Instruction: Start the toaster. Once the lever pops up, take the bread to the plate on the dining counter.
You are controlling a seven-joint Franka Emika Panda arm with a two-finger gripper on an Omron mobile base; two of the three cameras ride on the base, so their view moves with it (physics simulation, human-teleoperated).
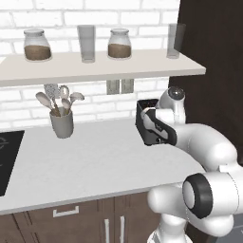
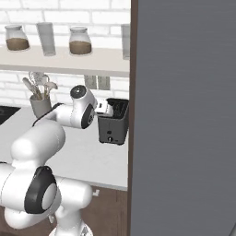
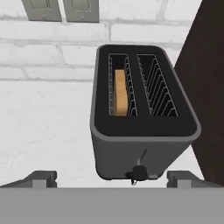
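Note:
The black toaster (image 3: 144, 131) stands on the white worktop against the brick wall, beside a dark tall panel. A tan slice of bread (image 3: 120, 92) sits low in its left slot; the right slot is bare. The small dark lever (image 3: 139, 173) is low on the front face. My gripper (image 3: 113, 180) hovers just in front of and above the toaster, open, with its fingertips (image 3: 41, 178) wide apart on either side of the lever. From the base, the toaster (image 2: 113, 124) shows with my hand at its top left edge. The plate and the dining counter are out of view.
A grey utensil cup (image 1: 61, 122) with spoons stands to the left on the worktop (image 1: 95, 161). A black hob (image 1: 7, 156) lies at the far left. A shelf (image 1: 95, 66) with jars and glasses hangs above. A tall dark panel (image 2: 184, 115) closes off the right side.

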